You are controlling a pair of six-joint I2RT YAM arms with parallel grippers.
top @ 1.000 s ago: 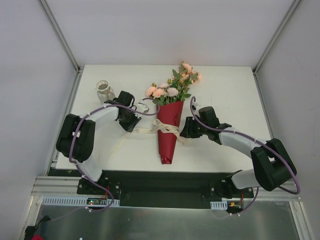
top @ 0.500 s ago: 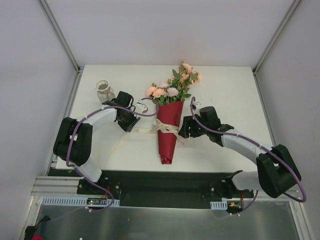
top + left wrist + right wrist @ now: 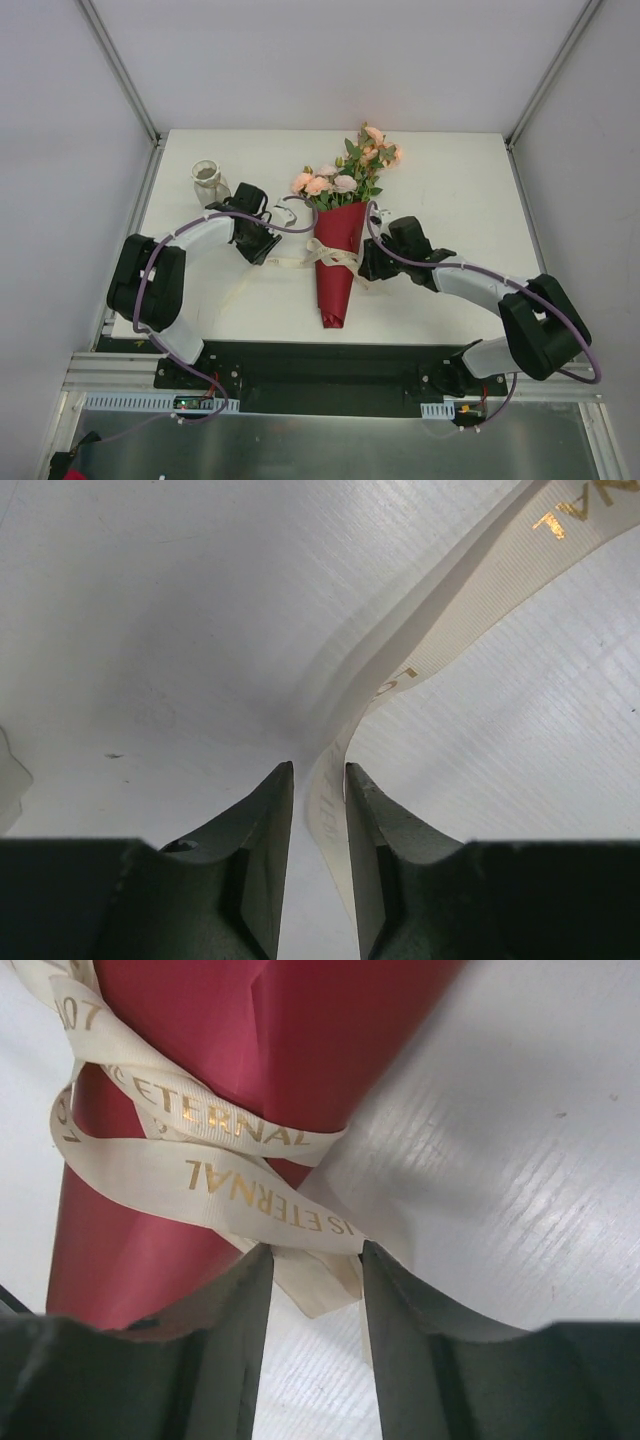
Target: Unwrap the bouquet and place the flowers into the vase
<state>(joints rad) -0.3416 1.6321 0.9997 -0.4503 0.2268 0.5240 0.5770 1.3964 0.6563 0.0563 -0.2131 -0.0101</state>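
The vase (image 3: 207, 180) stands upright near the far left corner of the tabletop (image 3: 460, 200), close to the left edge and touching nothing. Near it to the right, the left fingers (image 3: 262, 840) sit low over the white surface with only a narrow slit between them. A tail of the cream ribbon (image 3: 440, 630) runs through that slit on edge; I cannot tell whether it is pinched. The gold letters on this stretch are cut off and unreadable.

The bouquet (image 3: 338, 262) lies mid-tabletop, wrapped and tied, with its tip toward the near edge and the flowers (image 3: 335, 183) toward the far edge. Bare surface opens on both sides, widest on the right.

The right fingers (image 3: 235, 1330) sit just beside the red paper cone (image 3: 200, 1020). They are moderately apart and straddle a loose ribbon end without clamping it. Gold print there reads "IS ETERNAL", and "ETERNAL" on a second loop; another loop is cropped at the top left. The stems are hidden inside the paper.
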